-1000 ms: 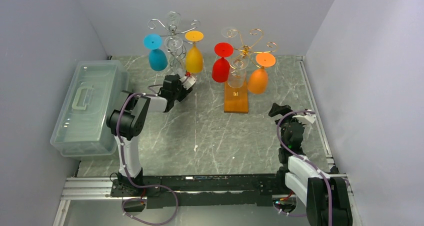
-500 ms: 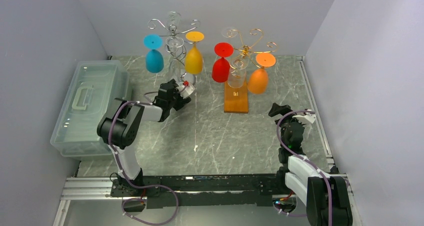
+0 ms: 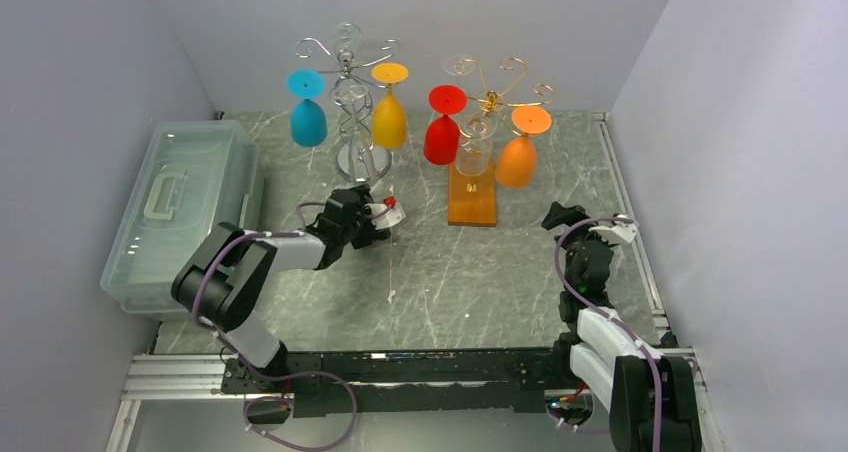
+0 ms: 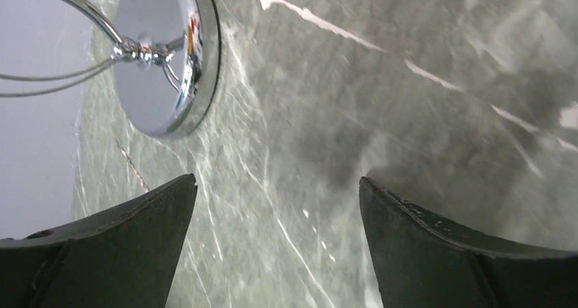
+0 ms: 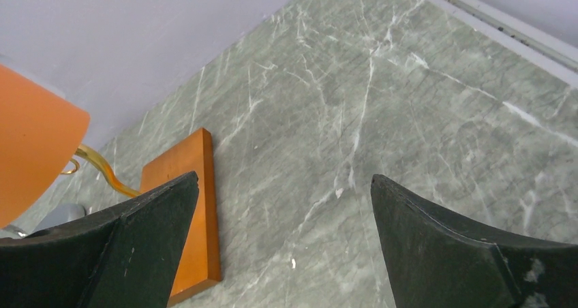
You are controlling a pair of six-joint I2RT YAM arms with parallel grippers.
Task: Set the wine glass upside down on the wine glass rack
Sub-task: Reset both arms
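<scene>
A silver wire rack (image 3: 350,72) stands at the back of the table. A blue wine glass (image 3: 308,122), a yellow one (image 3: 388,120) and a clear one (image 3: 350,100) hang upside down from it. My left gripper (image 3: 386,217) is low over the table in front of the rack, open and empty. In the left wrist view the rack's chrome foot (image 4: 167,63) lies beyond the spread fingers of the gripper (image 4: 278,185). My right gripper (image 3: 560,217) rests open and empty at the right, apart from every glass; in its own view the gripper (image 5: 285,178) has only table between its fingers.
A gold rack on a wooden base (image 3: 472,200) holds a red glass (image 3: 441,137), an orange glass (image 3: 516,160) and clear glasses (image 3: 473,147). The wooden base (image 5: 191,206) and the orange glass (image 5: 34,144) show left of my right fingers. A clear plastic box (image 3: 180,212) sits at the left.
My left arm has drawn back from the silver rack toward the near side, its jaws spreading wider. The right arm has hardly moved.
</scene>
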